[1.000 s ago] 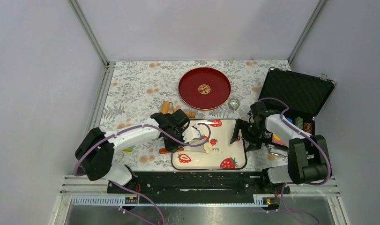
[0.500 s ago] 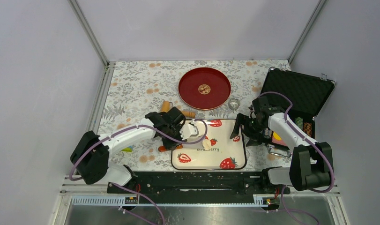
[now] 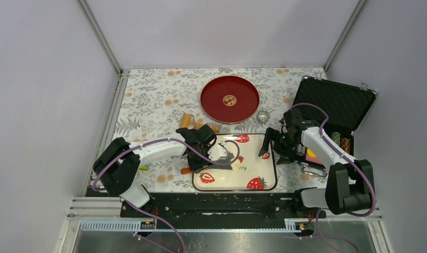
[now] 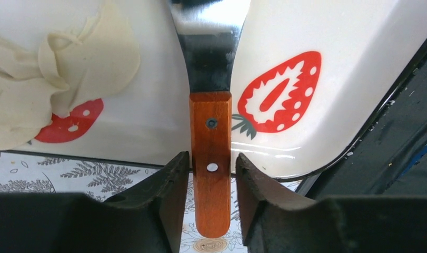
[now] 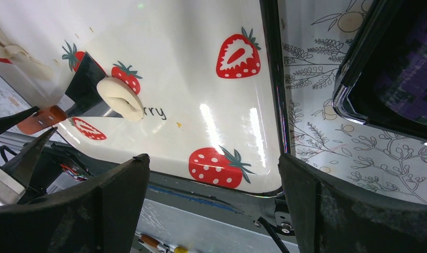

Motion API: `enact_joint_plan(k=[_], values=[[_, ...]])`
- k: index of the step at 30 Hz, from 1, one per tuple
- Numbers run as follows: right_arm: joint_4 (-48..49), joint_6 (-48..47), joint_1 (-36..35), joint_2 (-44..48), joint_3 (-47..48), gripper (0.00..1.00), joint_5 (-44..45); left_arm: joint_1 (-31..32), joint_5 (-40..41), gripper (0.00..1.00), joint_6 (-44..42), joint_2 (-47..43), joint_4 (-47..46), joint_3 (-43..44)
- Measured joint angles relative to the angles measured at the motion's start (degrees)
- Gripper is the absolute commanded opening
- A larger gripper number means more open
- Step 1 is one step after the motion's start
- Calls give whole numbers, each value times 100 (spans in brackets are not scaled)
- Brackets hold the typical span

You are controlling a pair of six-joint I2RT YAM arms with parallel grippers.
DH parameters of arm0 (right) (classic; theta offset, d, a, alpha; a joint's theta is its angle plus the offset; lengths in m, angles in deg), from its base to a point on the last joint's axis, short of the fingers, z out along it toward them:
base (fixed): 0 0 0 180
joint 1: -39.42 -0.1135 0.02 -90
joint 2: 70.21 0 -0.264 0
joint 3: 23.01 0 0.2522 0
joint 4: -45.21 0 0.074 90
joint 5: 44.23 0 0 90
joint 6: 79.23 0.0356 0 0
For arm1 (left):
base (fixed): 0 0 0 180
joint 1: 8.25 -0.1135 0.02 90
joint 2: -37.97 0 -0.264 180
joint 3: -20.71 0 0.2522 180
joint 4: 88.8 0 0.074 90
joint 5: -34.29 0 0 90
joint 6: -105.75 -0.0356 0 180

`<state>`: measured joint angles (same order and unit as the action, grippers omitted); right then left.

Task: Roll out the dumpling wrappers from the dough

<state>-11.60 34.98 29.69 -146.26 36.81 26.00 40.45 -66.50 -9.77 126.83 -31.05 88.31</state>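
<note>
A ragged flattened dough sheet (image 4: 53,79) lies on the strawberry tray (image 3: 259,169), at its left end (image 3: 220,152). A small dough lump (image 5: 120,98) sits on the metal blade of a scraper, near the tray's middle (image 3: 235,166). My left gripper (image 4: 211,158) is partly open around the scraper's wooden handle (image 4: 211,132) at the tray's left edge (image 3: 198,161). My right gripper (image 5: 214,163) is wide open and empty over the tray's right edge (image 3: 267,150). No round wrapper shows.
A red plate (image 3: 229,99) stands behind the tray, with a small metal ring cutter (image 3: 262,116) to its right. A tan wooden roller (image 3: 186,120) lies behind my left wrist. An open black case (image 3: 332,105) sits at the right.
My left arm's elbow has swung in toward the tray. The scraper and its dough lump shifted only slightly. My right gripper moved back a little, then stayed still.
</note>
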Motion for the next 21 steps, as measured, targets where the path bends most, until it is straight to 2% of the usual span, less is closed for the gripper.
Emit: enact_joint_plan(k=[5,9,11,15,17,21], values=[[0,-7,0,-9,-9,99,0,140,42,45,70,120,-111,2],[-2,-31,0,-9,-20,99,0,267,131,43,142,203,-225,2],[0,-44,0,-9,-24,100,0,308,208,35,166,280,-256,2],[0,-46,0,-9,-37,100,0,326,291,11,232,365,-378,4],[-2,-46,0,-9,-39,100,0,326,315,2,273,365,-382,4],[-15,-50,0,-9,-39,100,17,326,358,0,299,356,-393,7]])
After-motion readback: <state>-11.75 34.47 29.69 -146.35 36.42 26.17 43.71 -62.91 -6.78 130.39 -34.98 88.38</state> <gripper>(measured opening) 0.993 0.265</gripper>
